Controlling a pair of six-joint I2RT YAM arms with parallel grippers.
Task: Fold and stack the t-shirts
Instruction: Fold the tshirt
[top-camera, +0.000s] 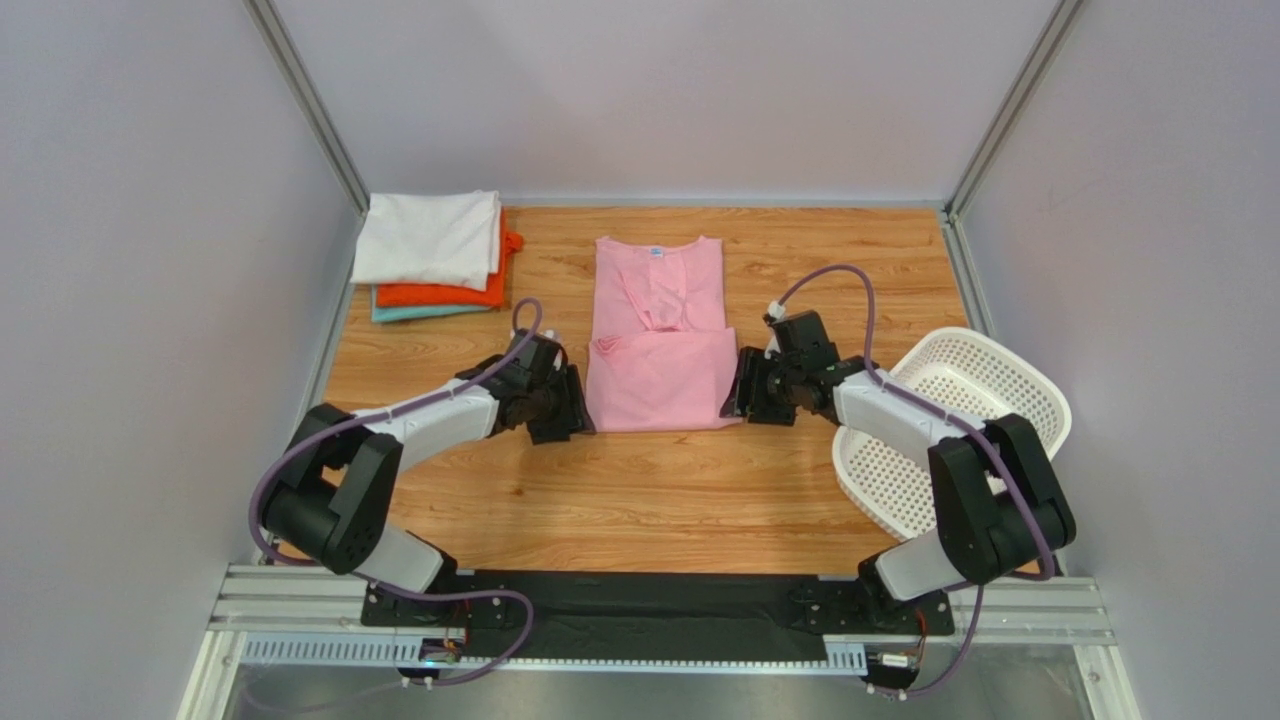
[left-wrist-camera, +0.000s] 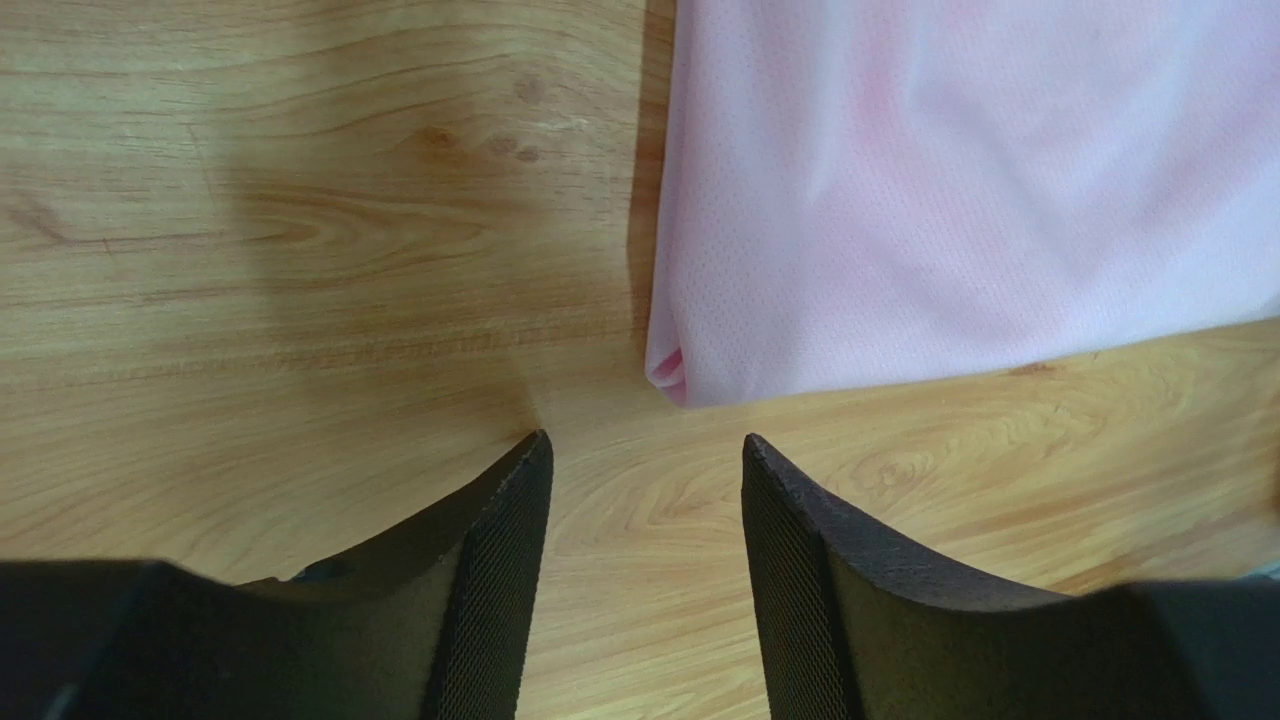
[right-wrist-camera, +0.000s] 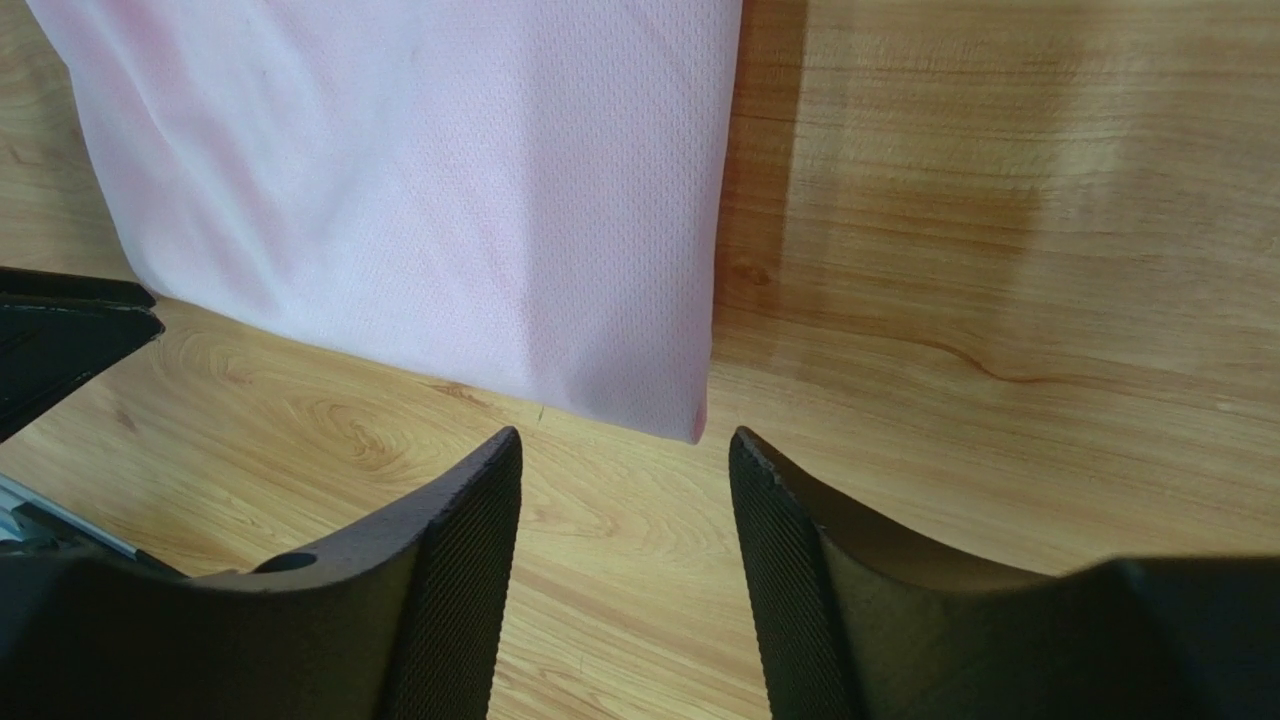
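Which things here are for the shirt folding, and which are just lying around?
For the job: pink t-shirt, white t-shirt, orange-red t-shirt, teal t-shirt (the last three stacked).
Just lying about: white basket.

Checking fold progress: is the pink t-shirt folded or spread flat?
Partly folded: the pink t-shirt has sleeves turned inward, forming a rectangle, collar showing.

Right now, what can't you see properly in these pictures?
- Teal t-shirt: top view, only its edge shows under the orange t-shirt and white t-shirt.
- Neck label of the pink t-shirt: top view, too small to read.
- Pink t-shirt: both wrist views cut it off.
- Basket: right arm hides part.
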